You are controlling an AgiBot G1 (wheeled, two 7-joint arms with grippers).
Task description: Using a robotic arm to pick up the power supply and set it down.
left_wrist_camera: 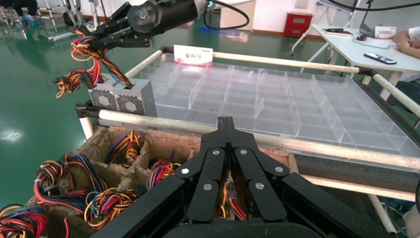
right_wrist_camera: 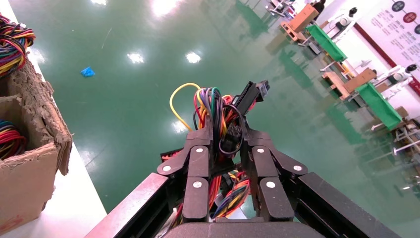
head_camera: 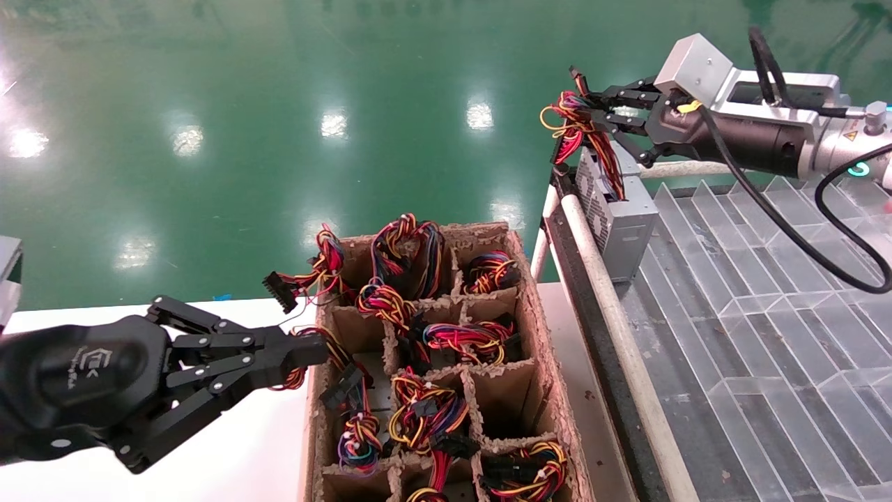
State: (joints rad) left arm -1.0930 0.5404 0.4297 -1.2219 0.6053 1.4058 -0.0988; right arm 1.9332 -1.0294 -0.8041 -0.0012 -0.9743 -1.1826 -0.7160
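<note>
The power supply point(head_camera: 617, 209), a grey metal box with a perforated vent side, stands at the far left corner of the clear divided tray point(head_camera: 766, 314). Its red-yellow-black wire bundle point(head_camera: 577, 129) rises from it. My right gripper point(head_camera: 592, 104), on the robotic arm with the silver wrist block point(head_camera: 697, 66), is shut on that bundle above the box. The right wrist view shows the wires point(right_wrist_camera: 213, 101) pinched between its fingers point(right_wrist_camera: 199, 148). In the left wrist view the box point(left_wrist_camera: 124, 99) sits under the right gripper point(left_wrist_camera: 106, 37). My left gripper point(head_camera: 317, 348) is shut, holding nothing, at the cardboard box's left edge.
A cardboard divider box point(head_camera: 536, 307) holds several more units with coloured wire bundles. White pipe rails point(head_camera: 606, 300) frame the clear tray. A label card point(left_wrist_camera: 193, 54) stands at the tray's far edge. The white table point(head_camera: 244, 453) lies under my left gripper, with green floor beyond.
</note>
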